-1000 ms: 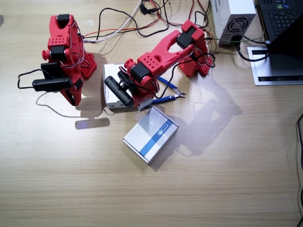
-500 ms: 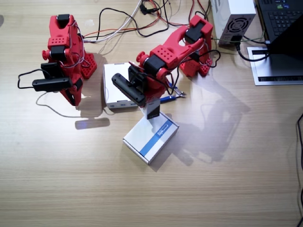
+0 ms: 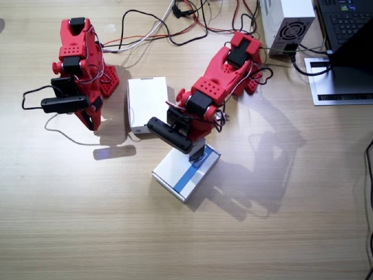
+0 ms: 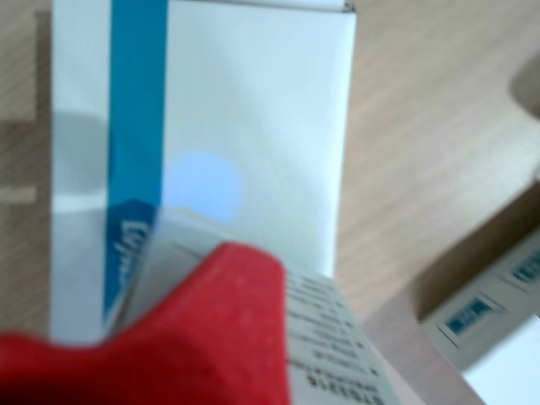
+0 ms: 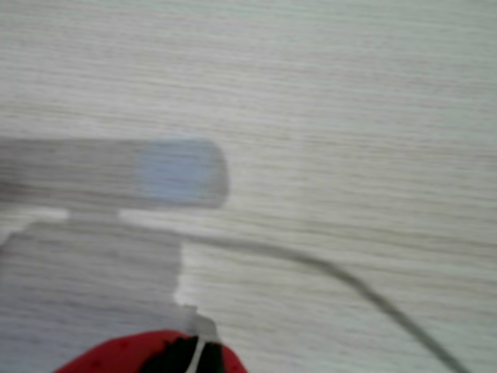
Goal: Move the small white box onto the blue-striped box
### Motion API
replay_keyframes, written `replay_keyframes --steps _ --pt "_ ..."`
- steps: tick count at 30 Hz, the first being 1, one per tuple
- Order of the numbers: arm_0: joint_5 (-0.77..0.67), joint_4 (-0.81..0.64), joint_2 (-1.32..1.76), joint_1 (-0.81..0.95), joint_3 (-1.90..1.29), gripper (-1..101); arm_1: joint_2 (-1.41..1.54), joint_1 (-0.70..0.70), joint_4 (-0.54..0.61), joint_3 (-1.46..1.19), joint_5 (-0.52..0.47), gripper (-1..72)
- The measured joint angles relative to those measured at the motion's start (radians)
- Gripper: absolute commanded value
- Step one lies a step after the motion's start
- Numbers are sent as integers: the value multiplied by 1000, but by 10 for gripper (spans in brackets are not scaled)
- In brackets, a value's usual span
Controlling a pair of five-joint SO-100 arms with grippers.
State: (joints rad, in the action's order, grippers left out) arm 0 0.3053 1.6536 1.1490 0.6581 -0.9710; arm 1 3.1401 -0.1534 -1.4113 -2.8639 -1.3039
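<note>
While over blue-striped box (image 3: 185, 172): small white box (image 3: 197, 153) in right pincer.

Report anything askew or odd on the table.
Nothing is damaged or spilled. The blue-striped box lies diagonal to the table edge, unlike the plain white box. The right pincer holds the small white box over it.

I'm looking at a lab or electronics workbench.

I'm seeing a light wooden table (image 3: 280, 233) carrying two red arms with exposed wiring, a tangle of loose red, black and white cables (image 3: 169, 23) running along the far edge, a bare computer power supply (image 3: 287, 20) with its fan grille showing, and the corner of a laptop (image 3: 345, 23) sitting beside it.
</note>
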Motion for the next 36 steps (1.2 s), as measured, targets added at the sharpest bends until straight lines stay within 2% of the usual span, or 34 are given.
replay_keyframes --steps 9,11,12,13,19,23,27,31,34,36 --pt "8 0 -23 -14 86 400 0 0 0 0 0 2" --pt "34 0 48 -26 58 248 0 0 0 0 0 2" --pt "51 0 107 -40 34 77 0 0 0 0 0 2" --pt "69 0 176 -57 -2 -1 0 0 0 0 0 2" --pt "138 -6 733 -160 -451 -2 0 0 0 0 0 2" --pt "178 -169 1184 -253 -999 -2 0 0 0 0 0 2" --pt "230 -440 1250 -390 -1433 -2 0 -20 0 0 0 2" --pt "291 -706 1178 -457 -1620 -2 0 -20 0 0 0 2" --pt "357 -772 1187 -534 -1658 -2 0 -20 0 0 0 2" --pt "420 -772 1305 -572 -1730 -2 0 -20 0 0 0 2"
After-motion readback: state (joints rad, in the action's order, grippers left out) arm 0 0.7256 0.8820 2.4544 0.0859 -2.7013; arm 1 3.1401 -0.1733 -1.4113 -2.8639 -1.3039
